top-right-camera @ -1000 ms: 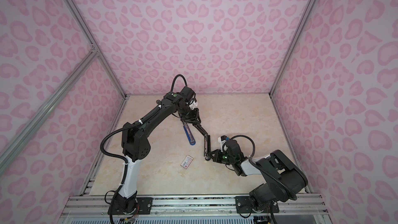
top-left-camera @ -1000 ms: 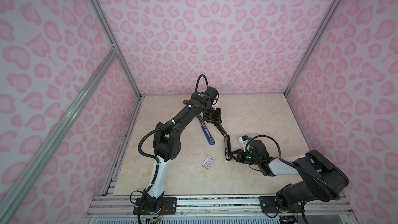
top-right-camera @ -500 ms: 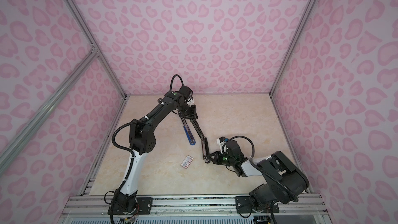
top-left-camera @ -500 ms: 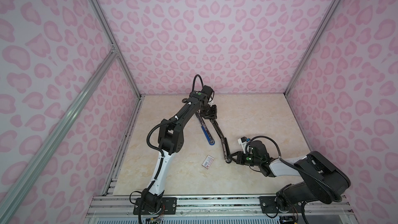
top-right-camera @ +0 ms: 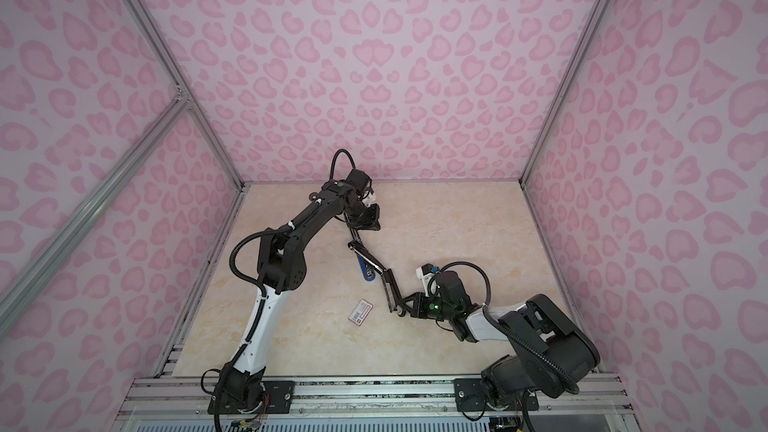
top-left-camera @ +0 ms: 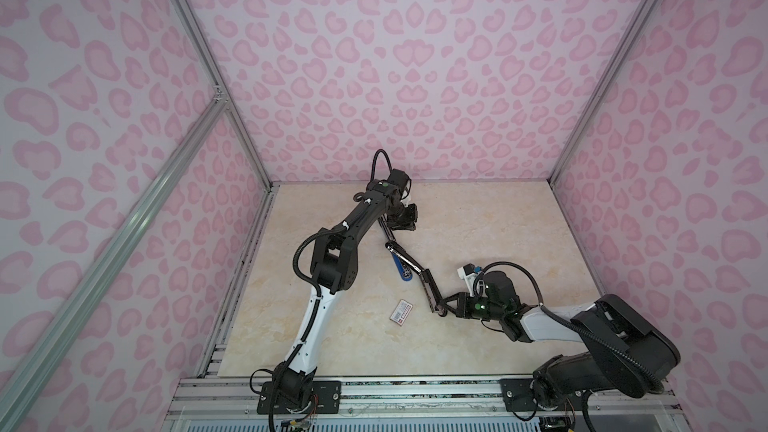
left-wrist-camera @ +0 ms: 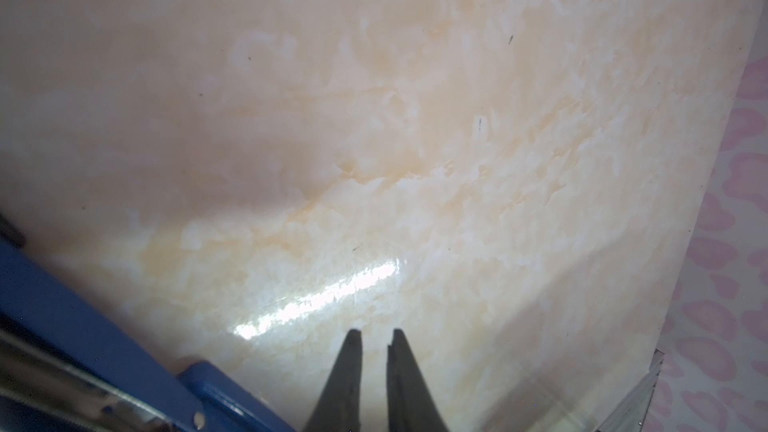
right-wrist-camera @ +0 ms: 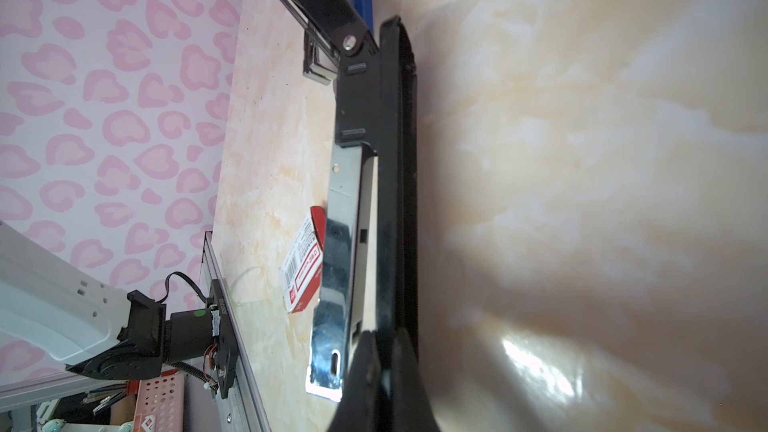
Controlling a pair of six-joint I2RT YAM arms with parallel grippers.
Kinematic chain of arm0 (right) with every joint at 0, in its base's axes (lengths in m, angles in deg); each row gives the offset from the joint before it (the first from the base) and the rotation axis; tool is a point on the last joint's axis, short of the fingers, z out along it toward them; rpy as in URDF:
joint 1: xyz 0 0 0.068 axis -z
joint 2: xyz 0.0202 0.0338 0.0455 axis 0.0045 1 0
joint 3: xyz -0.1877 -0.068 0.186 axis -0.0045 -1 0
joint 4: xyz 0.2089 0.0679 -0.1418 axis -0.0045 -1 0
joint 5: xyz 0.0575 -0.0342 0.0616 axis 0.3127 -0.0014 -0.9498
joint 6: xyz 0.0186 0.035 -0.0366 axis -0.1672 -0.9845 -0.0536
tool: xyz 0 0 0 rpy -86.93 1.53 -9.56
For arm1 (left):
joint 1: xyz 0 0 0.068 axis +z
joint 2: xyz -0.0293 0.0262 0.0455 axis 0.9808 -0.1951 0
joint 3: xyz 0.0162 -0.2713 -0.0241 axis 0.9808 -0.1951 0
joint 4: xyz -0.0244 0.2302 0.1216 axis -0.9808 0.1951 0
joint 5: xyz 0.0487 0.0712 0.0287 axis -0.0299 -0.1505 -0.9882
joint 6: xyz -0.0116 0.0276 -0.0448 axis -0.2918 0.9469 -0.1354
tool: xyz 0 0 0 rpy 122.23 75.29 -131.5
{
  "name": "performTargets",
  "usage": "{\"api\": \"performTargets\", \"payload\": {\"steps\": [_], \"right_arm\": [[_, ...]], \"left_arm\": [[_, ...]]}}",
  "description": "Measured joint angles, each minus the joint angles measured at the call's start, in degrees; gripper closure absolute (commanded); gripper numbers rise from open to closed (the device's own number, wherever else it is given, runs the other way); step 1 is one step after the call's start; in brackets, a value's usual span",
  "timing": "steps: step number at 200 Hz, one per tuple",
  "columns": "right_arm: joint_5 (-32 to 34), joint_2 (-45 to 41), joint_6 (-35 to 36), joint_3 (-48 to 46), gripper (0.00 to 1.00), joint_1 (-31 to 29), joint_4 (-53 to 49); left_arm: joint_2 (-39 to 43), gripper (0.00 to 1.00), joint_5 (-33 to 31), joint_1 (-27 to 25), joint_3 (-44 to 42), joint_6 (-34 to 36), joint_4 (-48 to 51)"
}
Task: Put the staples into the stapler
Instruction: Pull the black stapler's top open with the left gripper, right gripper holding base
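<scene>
A black stapler [top-left-camera: 430, 295] [top-right-camera: 391, 290] lies folded open on the table. My right gripper [top-left-camera: 442, 309] [top-right-camera: 400, 310] [right-wrist-camera: 384, 336] is shut on the near end of its base. Its shiny metal channel [right-wrist-camera: 336, 284] faces up, and its lid [top-left-camera: 405, 259] reaches over a blue stapler [top-left-camera: 402, 275] [top-right-camera: 368, 274] [left-wrist-camera: 83, 326]. My left gripper [top-left-camera: 405, 224] [top-right-camera: 370, 224] [left-wrist-camera: 374, 336] hovers by the blue stapler's far end. Its jaws stand a narrow gap apart with nothing between them. A tiny dark sliver [left-wrist-camera: 481, 123] on the tabletop may be a piece of the staples; no strip shows.
A small white-and-red barcoded box sleeve [top-left-camera: 401, 311] [top-right-camera: 360, 311] [right-wrist-camera: 303, 268] lies on the marble-look tabletop [top-left-camera: 478, 234] just left of the black stapler. Pink patterned walls close in the back and both sides. An aluminium rail [top-left-camera: 415, 388] runs along the front edge.
The black stapler's lid has swung down and left, away from my left gripper, and now lies over the blue stapler. The left jaws have narrowed. The right gripper has kept its hold.
</scene>
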Motion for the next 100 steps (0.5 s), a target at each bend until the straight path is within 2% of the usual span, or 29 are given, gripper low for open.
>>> {"api": "performTargets", "payload": {"steps": [22,54,67,100], "right_arm": [[-0.46,0.17,-0.44,-0.04,1.00,0.46,0.07],[-2.56,1.49,-1.64,-0.07,1.00,1.81,1.44],[-2.93,2.29,-2.54,-0.04,1.00,2.21,2.60],[-3.45,4.44,-3.63,-0.09,1.00,2.51,5.64]], "left_arm": [[0.46,0.56,0.20,0.00,0.04,-0.04,-0.09],[3.43,0.48,-0.24,0.09,-0.68,-0.04,-0.11],[6.82,0.44,-0.92,0.09,-3.28,-0.07,-0.37],[20.04,0.40,-5.29,0.09,-17.16,-0.11,-3.26]]}}
